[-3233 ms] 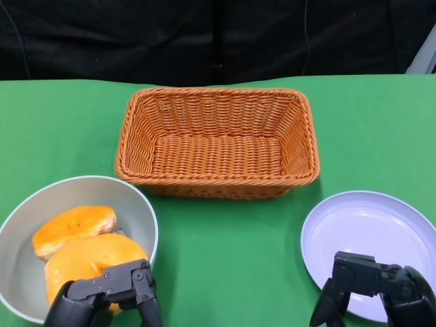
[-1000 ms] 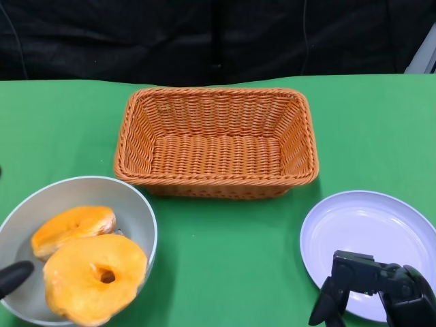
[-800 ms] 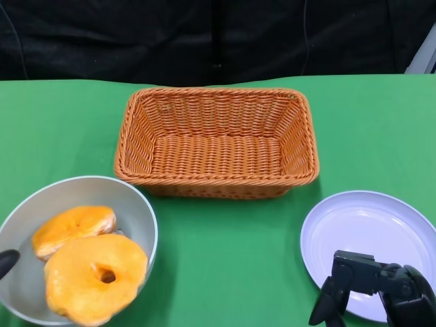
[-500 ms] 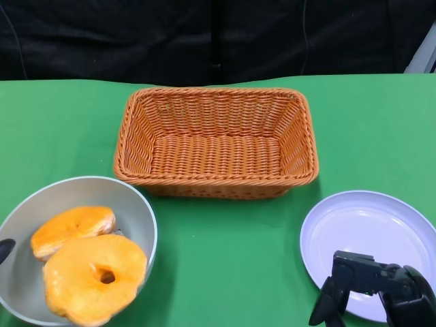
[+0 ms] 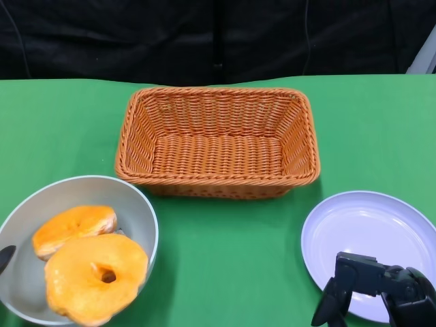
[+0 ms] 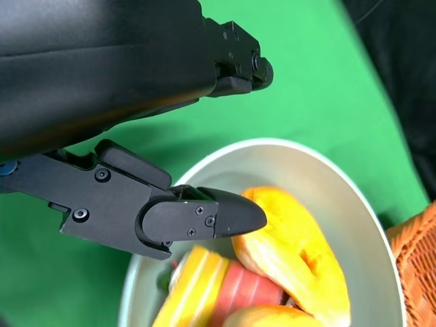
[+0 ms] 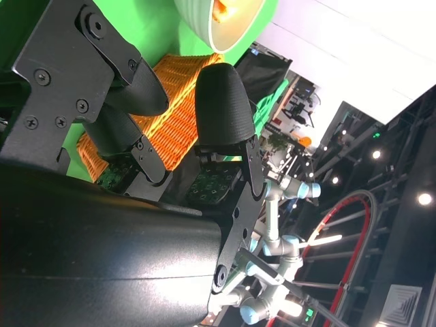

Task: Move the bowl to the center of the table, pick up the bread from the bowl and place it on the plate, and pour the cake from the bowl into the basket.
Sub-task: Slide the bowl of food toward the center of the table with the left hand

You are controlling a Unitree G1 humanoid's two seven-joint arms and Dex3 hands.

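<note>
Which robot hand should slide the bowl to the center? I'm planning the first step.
The left, probably. The left robot hand is at the rim of the bowl on the table's left side; the right robot hand hovers over the plate, far from it.

Bright, even overhead light, soft shadows; head view sharp, wrist views blurred close up with ceiling-lamp glare.

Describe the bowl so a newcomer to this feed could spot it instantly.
Start at the big orange wicker basket in the middle of the green table. Look toward the near left corner: the grey bowl sits there. Unlike the bare white plate opposite, it is deep and holds orange pastries.
</note>
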